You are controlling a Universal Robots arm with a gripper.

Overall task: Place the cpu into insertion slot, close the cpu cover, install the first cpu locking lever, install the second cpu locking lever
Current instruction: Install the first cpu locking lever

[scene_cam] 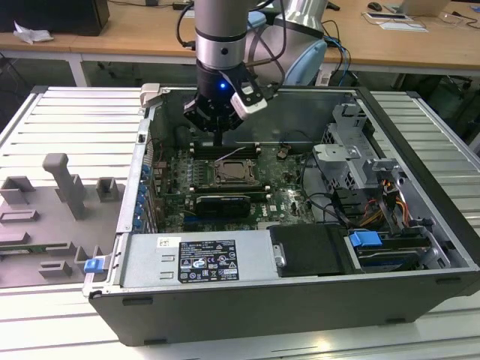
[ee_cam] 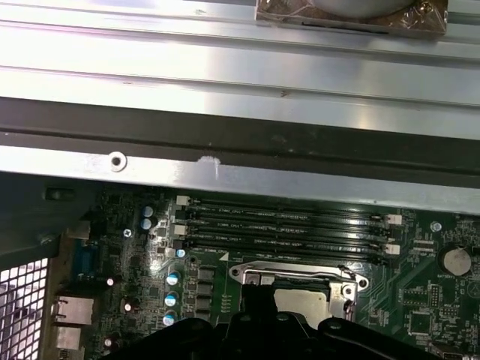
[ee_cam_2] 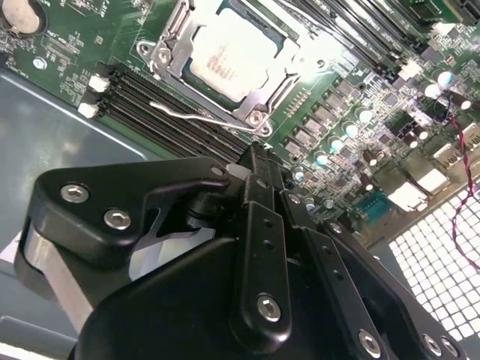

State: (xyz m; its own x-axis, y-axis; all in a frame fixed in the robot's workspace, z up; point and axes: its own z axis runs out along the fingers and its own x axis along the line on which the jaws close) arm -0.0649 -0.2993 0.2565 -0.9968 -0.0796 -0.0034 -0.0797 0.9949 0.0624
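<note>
Cpu [ee_cam_2: 232,52] is already seated in the insertion slot [scene_cam: 222,178], dead centre of the exterior view, with the cpu cover [ee_cam_2: 174,45] down over it. Pincer [scene_cam: 218,140] hovers just above it in frame, tips together, holding nothing.

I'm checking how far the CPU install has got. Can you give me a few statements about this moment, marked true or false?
1. The cpu sits in the insertion slot. True.
2. The cpu cover stands raised open. False: it lies flat, framing the cpu.
3. The gripper carries the cpu. False: the cpu lies in the slot, and the gripper hangs over the board beside it.
4. The computer case lies on its side, with its open side up. True.
</note>
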